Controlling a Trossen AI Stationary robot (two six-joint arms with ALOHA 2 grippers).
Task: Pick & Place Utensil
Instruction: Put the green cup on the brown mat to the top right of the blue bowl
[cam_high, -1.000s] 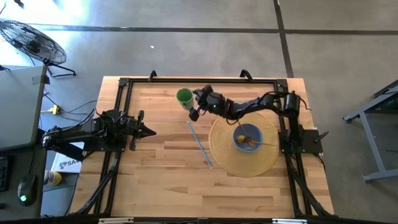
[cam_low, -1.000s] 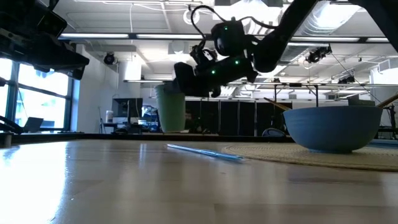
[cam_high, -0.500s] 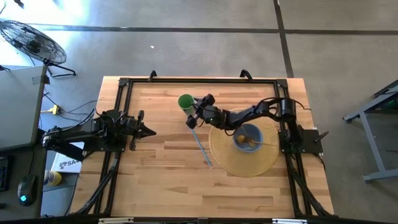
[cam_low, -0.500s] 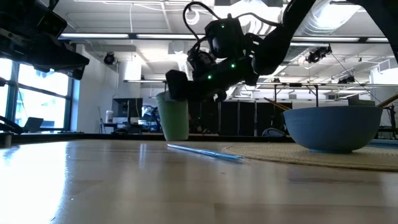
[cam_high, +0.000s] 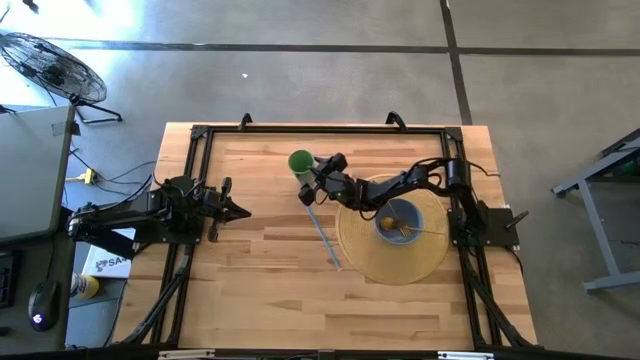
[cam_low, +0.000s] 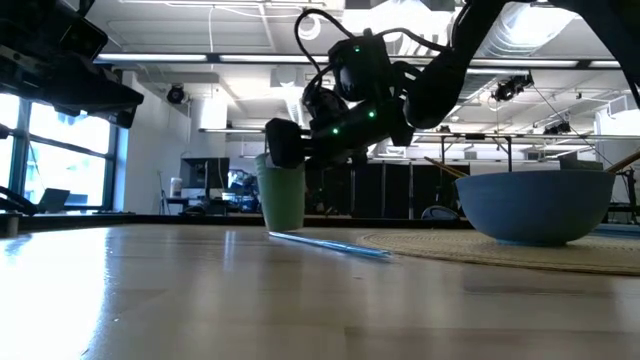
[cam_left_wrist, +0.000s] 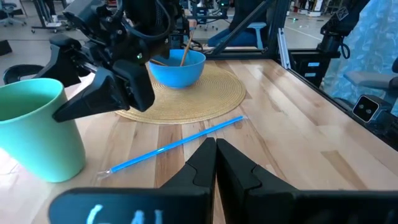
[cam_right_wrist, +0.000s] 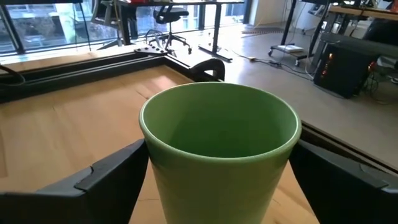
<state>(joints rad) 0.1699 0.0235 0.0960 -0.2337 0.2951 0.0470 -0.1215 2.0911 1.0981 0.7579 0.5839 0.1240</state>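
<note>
1. The right gripper (cam_high: 308, 180) reaches across the table (cam_high: 250, 290) to the green cup (cam_high: 299, 162), which stands upright near the far edge.
2. Its fingers (cam_right_wrist: 106, 174) are spread wide, one on each side of the cup (cam_right_wrist: 219, 143) (the right wrist view shows a dark finger flanking each wall); whether they touch the cup I cannot tell.
3. In the low view the gripper (cam_low: 285, 150) sits level with the cup's rim (cam_low: 280, 200).
4. The utensil, a blue straw (cam_high: 322, 232), lies flat on the wood, between the cup and the mat's near edge, just beside the round woven mat (cam_high: 400, 262).
5. A blue bowl (cam_high: 398, 222) rests on the mat, holding a wooden stick (cam_left_wrist: 185, 53).
6. The left gripper (cam_high: 238, 210) waits at the table's left side, its fingers (cam_left_wrist: 214, 165) pressed together and holding nothing.
</note>
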